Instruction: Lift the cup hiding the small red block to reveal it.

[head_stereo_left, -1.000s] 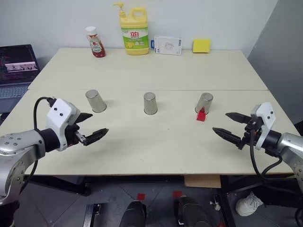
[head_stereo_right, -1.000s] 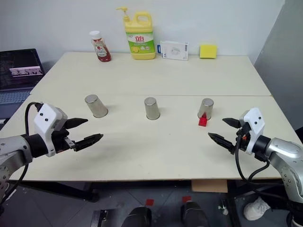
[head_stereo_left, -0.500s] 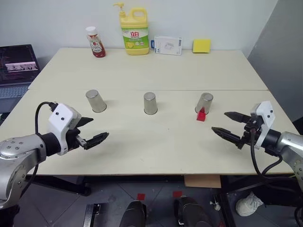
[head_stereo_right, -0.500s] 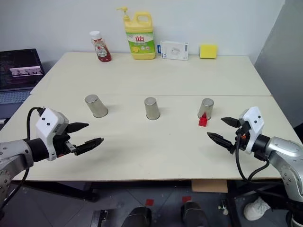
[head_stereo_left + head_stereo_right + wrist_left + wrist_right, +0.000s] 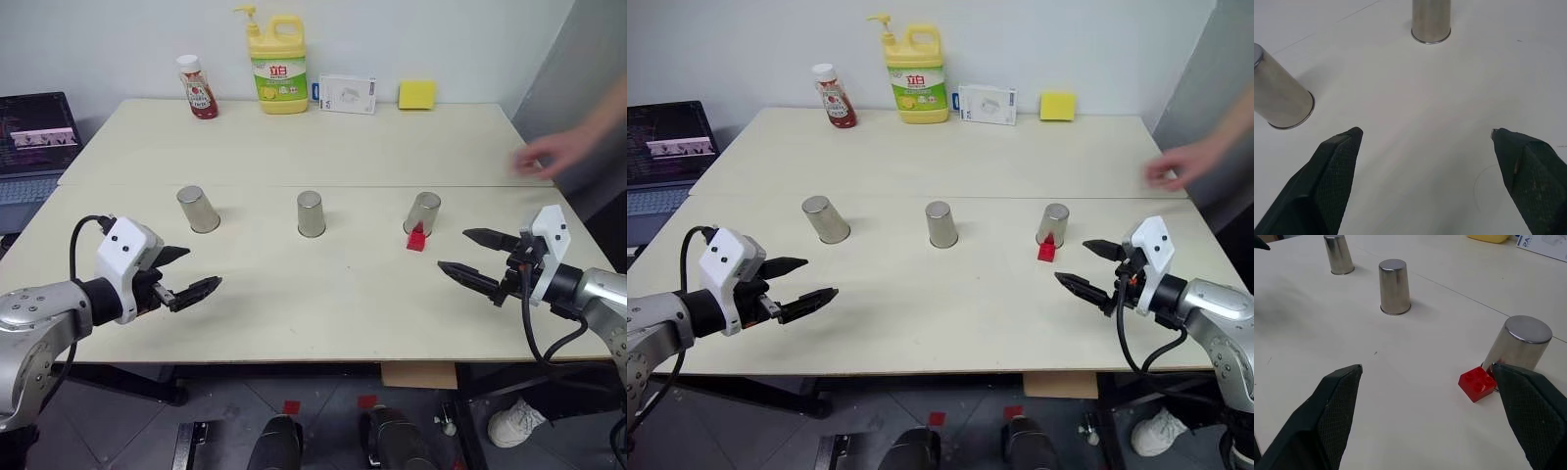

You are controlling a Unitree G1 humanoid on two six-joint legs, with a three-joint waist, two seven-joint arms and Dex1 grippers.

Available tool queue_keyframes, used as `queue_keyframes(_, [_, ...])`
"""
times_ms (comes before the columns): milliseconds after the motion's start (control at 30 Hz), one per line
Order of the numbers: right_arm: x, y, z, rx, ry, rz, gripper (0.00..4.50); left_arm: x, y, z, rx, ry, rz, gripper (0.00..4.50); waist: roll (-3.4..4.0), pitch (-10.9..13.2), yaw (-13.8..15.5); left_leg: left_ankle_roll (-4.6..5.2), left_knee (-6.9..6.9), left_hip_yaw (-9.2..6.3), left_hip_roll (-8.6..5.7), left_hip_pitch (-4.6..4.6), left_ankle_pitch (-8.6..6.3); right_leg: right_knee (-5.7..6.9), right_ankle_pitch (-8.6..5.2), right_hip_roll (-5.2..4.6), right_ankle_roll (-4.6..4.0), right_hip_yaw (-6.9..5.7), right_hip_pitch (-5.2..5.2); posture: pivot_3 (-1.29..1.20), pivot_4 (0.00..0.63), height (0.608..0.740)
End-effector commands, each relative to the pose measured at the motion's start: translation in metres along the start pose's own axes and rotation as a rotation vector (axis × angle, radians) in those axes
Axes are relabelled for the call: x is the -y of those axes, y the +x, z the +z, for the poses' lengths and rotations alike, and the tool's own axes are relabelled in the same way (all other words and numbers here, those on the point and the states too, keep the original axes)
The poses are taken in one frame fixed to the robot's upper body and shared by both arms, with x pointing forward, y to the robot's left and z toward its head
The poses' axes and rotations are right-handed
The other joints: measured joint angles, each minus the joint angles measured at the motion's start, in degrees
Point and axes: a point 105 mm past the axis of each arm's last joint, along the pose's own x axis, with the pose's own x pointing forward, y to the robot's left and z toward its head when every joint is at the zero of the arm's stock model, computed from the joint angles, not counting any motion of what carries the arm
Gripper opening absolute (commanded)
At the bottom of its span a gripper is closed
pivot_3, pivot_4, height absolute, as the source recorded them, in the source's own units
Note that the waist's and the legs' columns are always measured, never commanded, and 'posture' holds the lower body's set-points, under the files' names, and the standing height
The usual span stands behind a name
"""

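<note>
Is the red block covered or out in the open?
Out in the open: the red block sits on the table beside the right-hand cup.

Silver arms, white wrist housings, black textured tool fingers (image 5: pixel 1334 171) (cables looped).

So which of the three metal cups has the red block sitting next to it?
The cup on the robot's right, nearest the right gripper. The red block sits exposed at its base; the middle cup and left cup stand alone.

Brushed metal cup (image 5: pixel 1518 343); glossy, seemingly plastic small red block (image 5: pixel 1477 383).
</note>
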Motion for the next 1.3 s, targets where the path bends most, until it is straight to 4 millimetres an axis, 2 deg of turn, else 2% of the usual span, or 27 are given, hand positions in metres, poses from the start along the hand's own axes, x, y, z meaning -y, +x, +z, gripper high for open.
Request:
queue_keyframes(33, [-0.003, -0.004, 0.007, 0.015, -0.030, 0.018, 4.47, -0.005, -0.007, 0.012, 0.049, 0.016, 0.005, 4.50, 0.00, 0.0, 0.0, 0.00, 0.00, 0.00, 0.00, 0.00, 0.00, 0.00, 0.00, 0.00, 0.00, 0.00, 0.00, 0.00, 0.150, 0.740])
queue_keyframes(1067, [-0.012, 0.005, 0.014, 0.028, -0.034, 0.056, 4.47, -0.008, -0.003, 0.008, 0.051, 0.042, -0.012, 4.50, 0.00, 0.0, 0.0, 0.00, -0.01, 0.00, 0.00, 0.00, 0.00, -0.01, -0.01, 0.00, -0.01, 0.00, -0.01, 0.00, 0.150, 0.740])
queue_keyframes(1200, [-0.021, 0.010, 0.022, 0.054, -0.038, 0.095, 4.47, -0.006, 0.004, 0.017, 0.101, 0.034, -0.020, 4.50, 0.00, 0.0, 0.0, 0.00, -0.01, 0.00, 0.01, 0.00, 0.00, 0.00, 0.00, 0.00, -0.01, -0.01, -0.01, 0.00, 0.150, 0.740])
queue_keyframes(1300, [-0.035, 0.016, 0.029, 0.074, -0.043, 0.163, 4.47, -0.006, 0.022, 0.030, 0.162, -0.002, -0.029, 4.50, 0.00, 0.0, 0.0, 0.00, 0.00, -0.01, 0.00, -0.01, 0.00, 0.00, 0.00, 0.00, 0.01, -0.01, 0.00, 0.00, 0.150, 0.740])
